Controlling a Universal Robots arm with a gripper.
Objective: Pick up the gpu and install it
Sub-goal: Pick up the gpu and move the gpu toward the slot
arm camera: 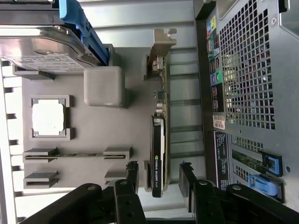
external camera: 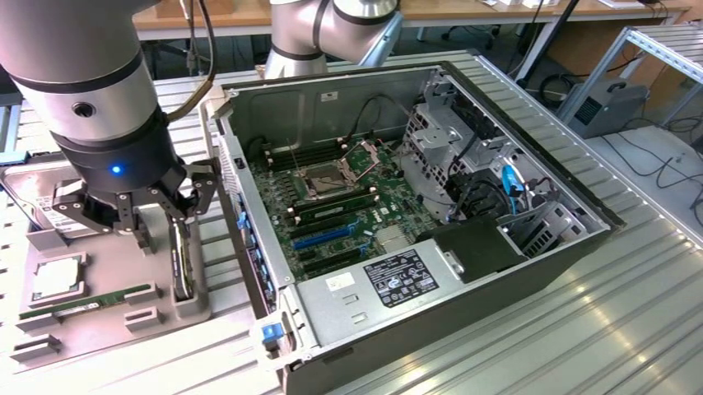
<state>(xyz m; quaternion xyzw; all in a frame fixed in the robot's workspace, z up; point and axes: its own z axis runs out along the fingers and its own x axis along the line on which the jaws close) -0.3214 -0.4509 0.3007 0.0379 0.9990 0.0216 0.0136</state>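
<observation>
1. Exterior view's left: grey parts tray (external camera: 110, 325) on the ribbed metal tabletop (external camera: 615, 346). It holds a hard drive (arm camera: 42, 51), a CPU (external camera: 55, 280) and a green RAM stick (external camera: 88, 302).
2. Gripper (external camera: 170, 222) hangs over the tray's case-side edge, spread wide and grasping nothing. In the wrist view one finger sits on each side of the card's end, with a gap on both sides and no contact.
3. gpu (arm camera: 159, 140) stands on its long edge in a tray slot. Its silver bracket (arm camera: 161, 44) is at the end away from the gripper, and the dark cooler end is between the fingers.
4. Exterior view's right of the tray: open PC case (external camera: 439, 329) lying on its side, motherboard (external camera: 329, 206) exposed. The blue expansion slot (external camera: 329, 236) looks empty.
5. Step in hand: pick-up, pre-grasp. The card is not gripped or lifted, and the install is not started.
6. Judgement: a firm grip needs the fingers lower on the card's flat faces, closing squarely. The card is thin and upright, so an off-centre pinch could tilt it in the slot.
</observation>
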